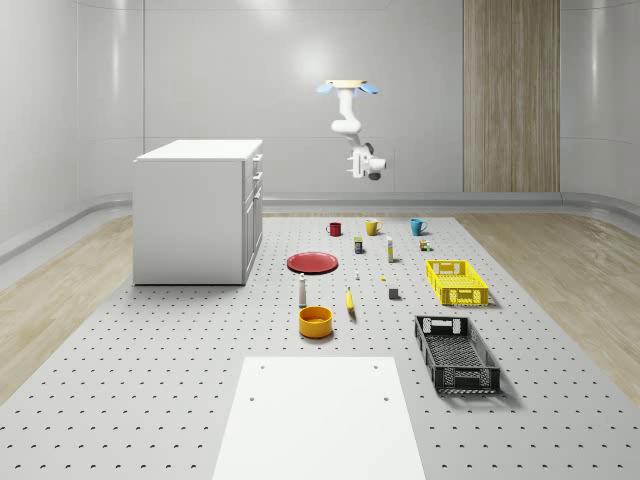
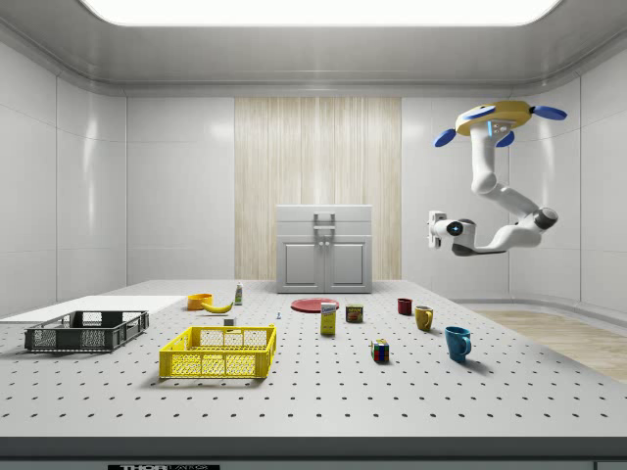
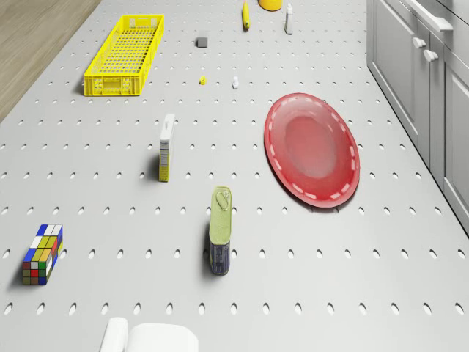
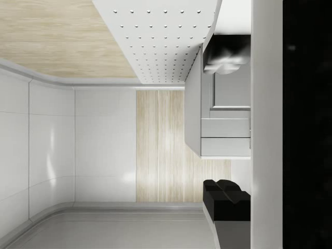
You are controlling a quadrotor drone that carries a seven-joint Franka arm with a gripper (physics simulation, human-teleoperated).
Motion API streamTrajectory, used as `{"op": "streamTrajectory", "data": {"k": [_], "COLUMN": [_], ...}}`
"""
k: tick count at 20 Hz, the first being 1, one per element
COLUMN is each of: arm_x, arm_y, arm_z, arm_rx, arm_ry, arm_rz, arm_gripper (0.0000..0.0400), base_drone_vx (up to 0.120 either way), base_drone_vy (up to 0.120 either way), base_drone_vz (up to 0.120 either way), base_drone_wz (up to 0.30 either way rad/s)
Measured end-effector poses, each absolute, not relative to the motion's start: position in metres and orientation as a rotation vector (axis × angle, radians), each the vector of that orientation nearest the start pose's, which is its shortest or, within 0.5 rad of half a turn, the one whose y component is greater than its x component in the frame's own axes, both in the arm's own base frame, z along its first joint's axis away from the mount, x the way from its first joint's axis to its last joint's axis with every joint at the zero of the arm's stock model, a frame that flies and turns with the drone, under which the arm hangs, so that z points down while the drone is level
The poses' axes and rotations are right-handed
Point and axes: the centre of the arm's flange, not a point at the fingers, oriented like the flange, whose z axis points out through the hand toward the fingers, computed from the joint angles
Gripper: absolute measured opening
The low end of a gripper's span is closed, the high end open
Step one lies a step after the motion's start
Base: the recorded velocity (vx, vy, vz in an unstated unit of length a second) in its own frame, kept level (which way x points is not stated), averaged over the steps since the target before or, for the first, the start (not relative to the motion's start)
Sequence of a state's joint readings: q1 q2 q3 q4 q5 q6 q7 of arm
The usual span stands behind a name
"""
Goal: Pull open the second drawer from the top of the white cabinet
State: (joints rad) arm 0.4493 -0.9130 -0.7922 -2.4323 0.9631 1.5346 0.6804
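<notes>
High over the far mugs, the drone (image 1: 349, 88) is seen hovering, well apart from the white cabinet (image 1: 196, 212).
Gripper (image 2: 437, 229) aimed at cabinet; jaw state cannot be told; second drawer (image 2: 324, 227) closed; top handle could be grabbed by mistake.

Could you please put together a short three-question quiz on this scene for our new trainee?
1. True or false: the gripper touches the white cabinet.
2. In the whole-scene view, which lies nearest the cabinet? A) red plate B) yellow crate C) black crate
3. Where is the drone?

Key
1. False: it hangs in the air, apart from the cabinet, facing its front.
2. A.
3. Hovering high above the table, over the three mugs at its far end.
</notes>
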Motion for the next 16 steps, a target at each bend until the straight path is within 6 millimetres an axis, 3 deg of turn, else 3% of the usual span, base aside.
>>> {"op": "streamTrajectory", "data": {"k": [2,16], "arm_x": [0.3066,0.3067], "arm_y": [-0.0996,-0.0996], "arm_z": [0.5913,0.5912], "arm_rx": [-1.485,-1.484], "arm_ry": [0.612,0.612], "arm_rz": [0.612,0.612], "arm_gripper": [0.0300,0.0300], "base_drone_vx": [0.120,0.120], "base_drone_vy": [-0.040,-0.120], "base_drone_vz": [0.000,0.000], "base_drone_wz": [0.000,0.000]}}
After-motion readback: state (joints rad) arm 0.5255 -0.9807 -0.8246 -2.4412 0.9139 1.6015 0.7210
